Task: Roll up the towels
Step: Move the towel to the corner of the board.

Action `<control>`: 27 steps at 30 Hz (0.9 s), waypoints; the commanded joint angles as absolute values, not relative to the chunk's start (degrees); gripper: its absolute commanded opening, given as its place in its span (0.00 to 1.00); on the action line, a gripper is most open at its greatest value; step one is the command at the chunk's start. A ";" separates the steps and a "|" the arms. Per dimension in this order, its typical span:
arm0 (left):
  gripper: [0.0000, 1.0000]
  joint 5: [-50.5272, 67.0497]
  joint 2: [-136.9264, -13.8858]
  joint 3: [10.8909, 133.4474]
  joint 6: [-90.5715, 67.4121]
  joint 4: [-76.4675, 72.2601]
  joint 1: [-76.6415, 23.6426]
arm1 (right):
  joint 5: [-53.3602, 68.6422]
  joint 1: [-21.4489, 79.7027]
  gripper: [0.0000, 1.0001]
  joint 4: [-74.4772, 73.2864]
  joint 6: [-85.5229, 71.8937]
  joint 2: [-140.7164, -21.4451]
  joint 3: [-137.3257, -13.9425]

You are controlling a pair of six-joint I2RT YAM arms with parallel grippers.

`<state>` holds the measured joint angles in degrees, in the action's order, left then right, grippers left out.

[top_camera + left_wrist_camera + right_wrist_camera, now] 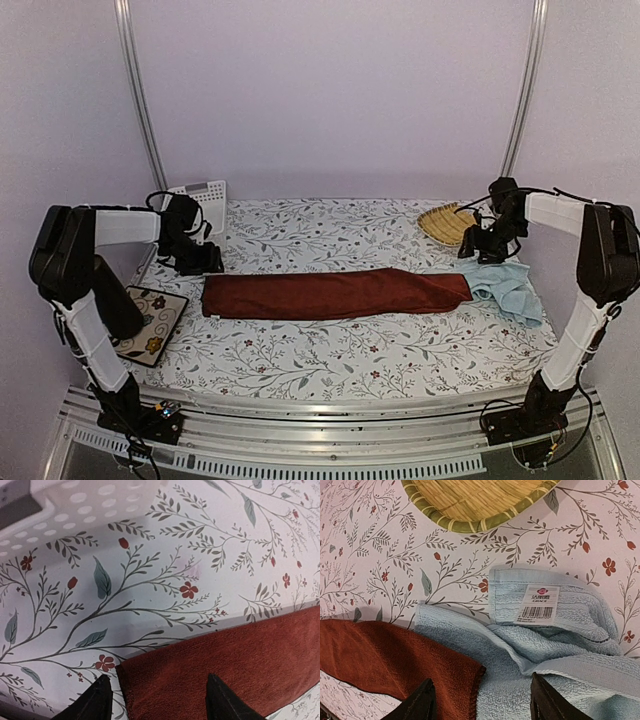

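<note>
Your rust-red towel (335, 294) lies flat across the middle of the bench (330, 350), folded into one long narrow strip that runs from left to right. None of it is rolled. Your left hand (159, 700) hangs low over the strip's left end. Its two fingers (95, 702) stand apart, one above the towel and the other just off the towel's edge over the flowered cloth, and they grip nothing. At the strip's right end the light blue towel (545, 645) lies rumpled and partly folded over itself, with a white barcode label (538, 604) facing up. The red towel's corner rests on the blue one's edge. Your right hand (482, 700) hovers over that overlap with its fingers spread, and it holds nothing either. Just beyond the blue towel, at the far right of the bench, you have a shallow woven bamboo tray (445, 222) with a green rim, and only its bare weave shows. At the far left, behind your left hand, a white perforated basket (205, 195) stands tilted, and you cannot tell what it holds. A flowered pad (150, 322) lies at the bench's near left edge.
</note>
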<state>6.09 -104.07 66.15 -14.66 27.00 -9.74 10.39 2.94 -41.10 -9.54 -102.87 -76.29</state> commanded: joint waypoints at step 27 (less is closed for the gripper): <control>0.68 12.68 -110.06 69.87 -11.86 28.11 -21.97 | 11.42 -10.92 0.61 -32.17 -19.93 -111.49 -65.68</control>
<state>13.32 -109.08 70.32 -14.81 26.28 -21.58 18.00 -9.56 -33.95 -19.68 -106.91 -66.13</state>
